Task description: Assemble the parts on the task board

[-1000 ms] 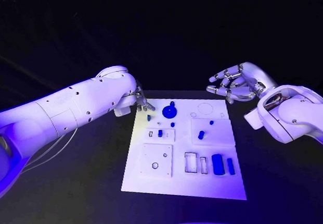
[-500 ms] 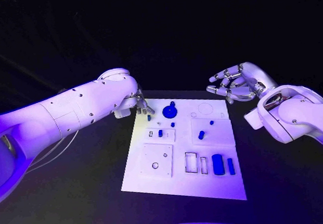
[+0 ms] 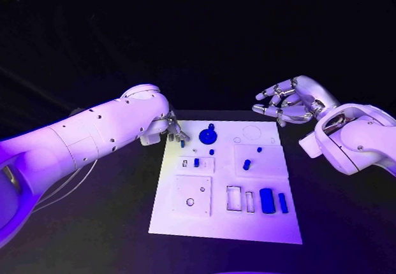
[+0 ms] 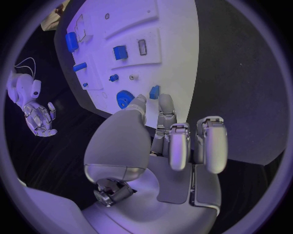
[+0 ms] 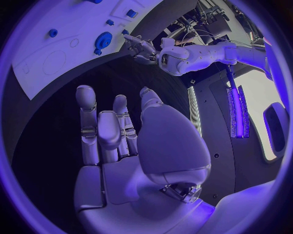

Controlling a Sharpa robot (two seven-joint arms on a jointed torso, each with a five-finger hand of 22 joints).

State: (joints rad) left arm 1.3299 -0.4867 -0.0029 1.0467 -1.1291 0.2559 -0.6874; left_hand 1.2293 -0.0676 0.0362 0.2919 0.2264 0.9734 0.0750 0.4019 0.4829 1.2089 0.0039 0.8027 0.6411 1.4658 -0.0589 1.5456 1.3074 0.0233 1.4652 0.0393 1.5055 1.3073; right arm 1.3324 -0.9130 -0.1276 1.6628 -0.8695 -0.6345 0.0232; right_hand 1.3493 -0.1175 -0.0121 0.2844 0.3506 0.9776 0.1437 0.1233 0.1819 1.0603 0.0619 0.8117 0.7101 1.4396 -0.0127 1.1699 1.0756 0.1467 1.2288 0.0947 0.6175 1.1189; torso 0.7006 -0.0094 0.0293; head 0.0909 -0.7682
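Left hand (image 4: 160,127) fingertips by small blue part (image 4: 154,91), head view hides it

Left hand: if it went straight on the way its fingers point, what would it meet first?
Probably the small blue part just beyond the left hand's fingertips, at the task board's edge; depth is unclear.

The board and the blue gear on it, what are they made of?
The board looks like smooth white plastic: flat, matte, with neat cut-out pockets. It could also be painted. The gear looks like hard blue plastic, one solid colour with small teeth round its rim in the left wrist view. Neither shines like metal.
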